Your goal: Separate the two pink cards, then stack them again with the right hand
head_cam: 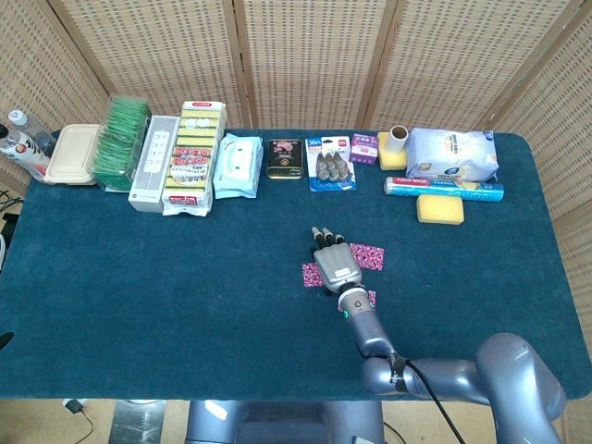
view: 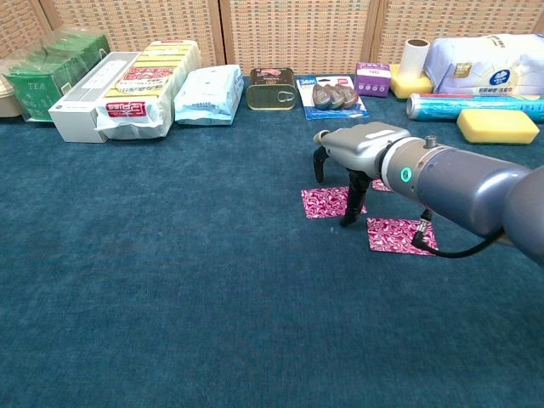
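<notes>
I had the right hand (view: 350,161) palm-down over the blue table (view: 170,280), holding nothing, fingers apart and pointing down, one fingertip (view: 346,220) at the right edge of the nearest pink card (view: 325,202); two more pink cards (view: 401,235) lay just beside it, apart

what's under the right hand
Under the right hand lies a pink card on the blue cloth; a fingertip meets its right edge. A second card behind is mostly covered.

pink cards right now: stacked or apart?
Apart. Three pink cards show in the chest view, flat on the cloth: left card under the right hand, front card, a third mostly hidden behind.
</notes>
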You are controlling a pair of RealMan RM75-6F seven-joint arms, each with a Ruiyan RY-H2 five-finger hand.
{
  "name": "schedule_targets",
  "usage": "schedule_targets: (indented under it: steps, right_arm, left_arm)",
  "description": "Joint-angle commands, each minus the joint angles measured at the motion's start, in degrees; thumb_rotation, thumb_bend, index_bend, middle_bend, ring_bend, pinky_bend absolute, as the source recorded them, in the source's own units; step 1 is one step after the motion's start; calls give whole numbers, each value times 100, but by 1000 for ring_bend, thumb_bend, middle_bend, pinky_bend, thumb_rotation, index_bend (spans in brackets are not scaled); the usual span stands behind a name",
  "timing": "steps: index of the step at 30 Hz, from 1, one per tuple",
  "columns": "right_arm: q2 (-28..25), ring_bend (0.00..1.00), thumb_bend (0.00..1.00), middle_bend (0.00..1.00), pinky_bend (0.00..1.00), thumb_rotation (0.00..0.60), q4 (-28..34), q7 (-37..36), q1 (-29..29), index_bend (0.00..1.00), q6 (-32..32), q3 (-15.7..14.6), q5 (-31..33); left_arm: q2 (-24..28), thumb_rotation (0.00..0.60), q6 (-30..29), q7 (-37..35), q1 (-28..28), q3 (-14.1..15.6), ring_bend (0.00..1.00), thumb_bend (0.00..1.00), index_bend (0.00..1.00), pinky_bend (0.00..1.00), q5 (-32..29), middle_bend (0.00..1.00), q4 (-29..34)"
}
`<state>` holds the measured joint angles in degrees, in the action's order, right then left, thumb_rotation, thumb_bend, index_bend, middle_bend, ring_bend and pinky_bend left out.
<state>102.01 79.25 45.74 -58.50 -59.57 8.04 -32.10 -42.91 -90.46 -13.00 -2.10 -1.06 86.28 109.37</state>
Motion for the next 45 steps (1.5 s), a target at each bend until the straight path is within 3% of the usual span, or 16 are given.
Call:
schedule_targets:
  steps: [1, 12, 22, 33, 45]
  right_arm:
    - [16, 0, 70, 0, 149, 600, -19, 12, 10, 319, 21, 16, -3]
    - [26, 0, 182, 0, 143, 600, -85, 151, 3, 323, 181, 148, 170]
    - [-12, 0, 256, 0, 139, 600, -24, 218, -10, 403, 266, 219, 283]
    - [-90, 0, 259, 5, 138, 600, 102, 243, -1, 446, 237, 240, 279]
    - [-548, 0, 260, 3, 136, 600, 1032, 559, 81, 445, -313, 235, 426]
  left_arm:
    - [1, 600, 1, -6, -1, 1, 0, 103, 0, 58, -2, 0, -2]
    - [7, 600, 9, -22, 3, -1, 0, 102, 0, 58, -8, 0, -8]
    - [9, 600, 1, -50, -1, 0, 0, 102, 0, 59, -2, 0, -17]
    - [10, 600, 0, -52, -1, 2, 0, 102, 0, 58, 3, 0, -17]
    - [13, 600, 38, -33, 18, -6, 0, 102, 0, 58, -31, 0, -5]
